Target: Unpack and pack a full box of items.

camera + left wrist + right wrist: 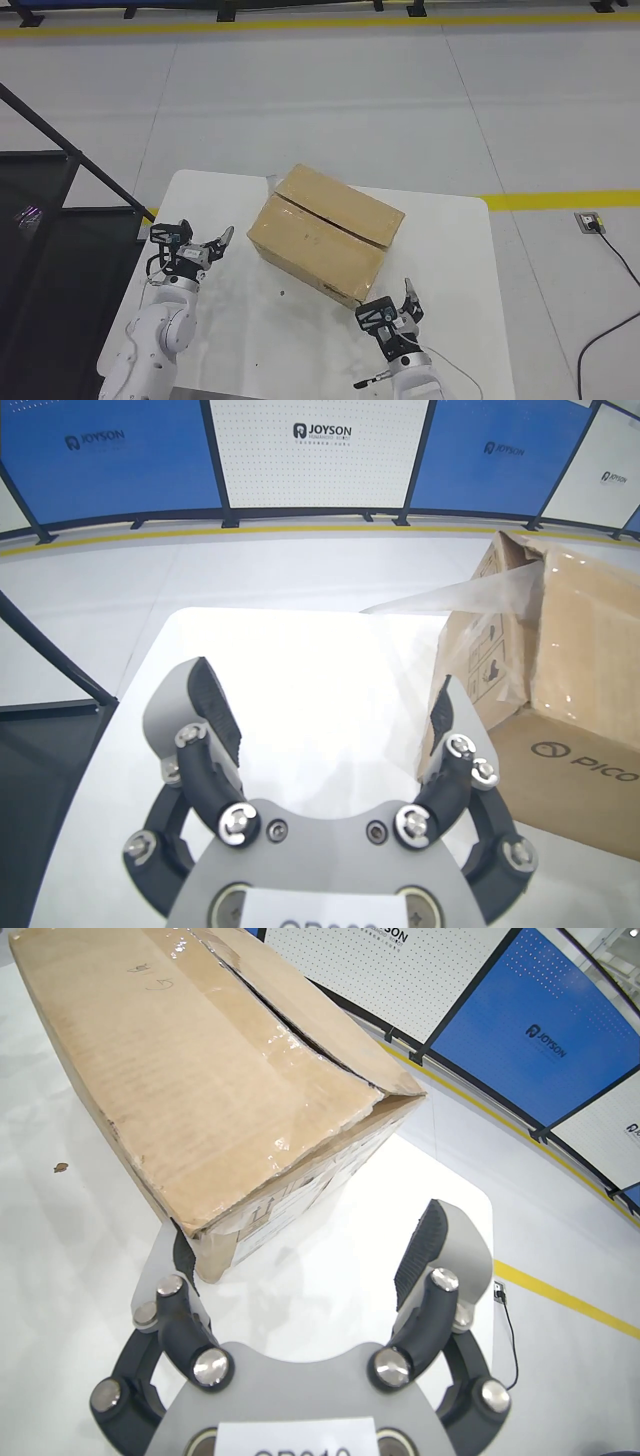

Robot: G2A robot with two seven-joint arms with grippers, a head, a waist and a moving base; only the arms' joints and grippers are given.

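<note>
A brown cardboard box [325, 230], its top flaps folded down, is set slantwise in the middle of a white rectangular worktop [250, 340]. The left hand [325, 680] is held open and empty just beside one short end of the box, where a loose strip of clear tape [450, 597] sticks out. The right hand [305, 1223] is spread open and empty at the box's opposite near corner.

place: robot test hall | blue and white perforated panels [320, 455] | yellow floor line [560, 200] | pale painted floor [300, 90]
</note>
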